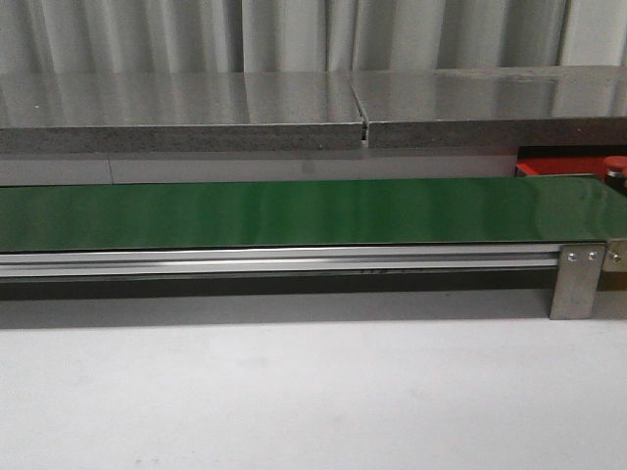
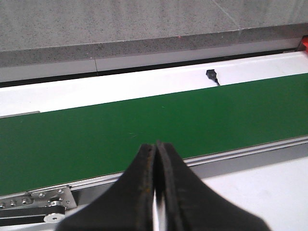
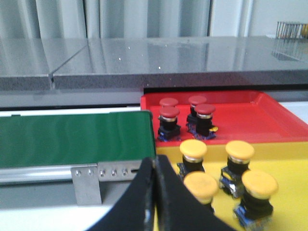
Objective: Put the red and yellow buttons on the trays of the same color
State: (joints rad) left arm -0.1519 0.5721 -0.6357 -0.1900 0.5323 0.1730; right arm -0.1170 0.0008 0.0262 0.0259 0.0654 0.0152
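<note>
In the right wrist view, several red buttons (image 3: 169,115) stand upright on the red tray (image 3: 245,120). Several yellow buttons (image 3: 193,149) stand on the yellow tray (image 3: 288,159) beside it. My right gripper (image 3: 154,161) is shut and empty, near the yellow tray's edge by the belt's end. My left gripper (image 2: 156,144) is shut with nothing in it, over the near rail of the green belt (image 2: 144,125). The front view shows no gripper, only a corner of the red tray (image 1: 534,168) and one red button (image 1: 615,164) at the far right.
The long green belt (image 1: 294,211) runs across the table on a metal rail (image 1: 274,259) with an end bracket (image 1: 576,284). A grey stone ledge (image 1: 294,108) stands behind it. A small black plug (image 2: 211,74) lies on the white strip behind the belt.
</note>
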